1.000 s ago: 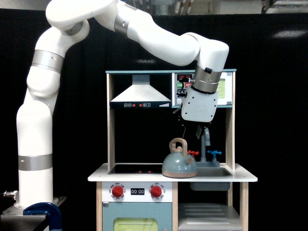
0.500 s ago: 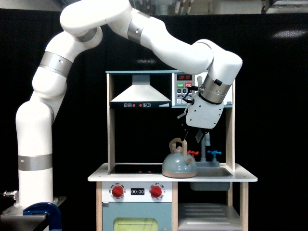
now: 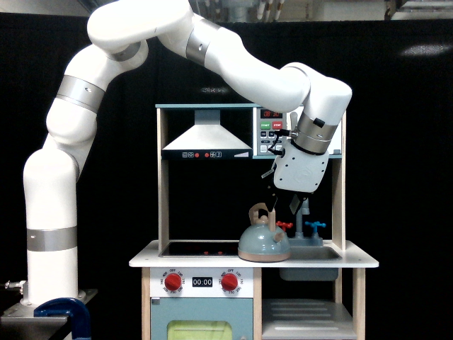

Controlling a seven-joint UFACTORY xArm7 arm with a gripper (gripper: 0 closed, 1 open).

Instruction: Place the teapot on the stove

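The pale blue-grey teapot (image 3: 264, 243) with a tan arched handle stands upright on the white counter, at the right end of the black stove (image 3: 198, 248) and beside the sink. My gripper (image 3: 282, 203) hangs just above and right of the handle. Its fingers are apart and nothing is between them. One dark finger reaches down to the top of the handle; whether it touches I cannot tell.
A grey faucet (image 3: 304, 212) with red and blue taps stands right behind the gripper, over the grey sink basin (image 3: 308, 253). The range hood (image 3: 206, 143) and the microwave shelf (image 3: 272, 131) overhang the counter. Wooden side posts (image 3: 338, 184) bound the space.
The arm swung its upper links to the exterior view's right a second ago, and the gripper came down close to the teapot's handle. The teapot has not moved.
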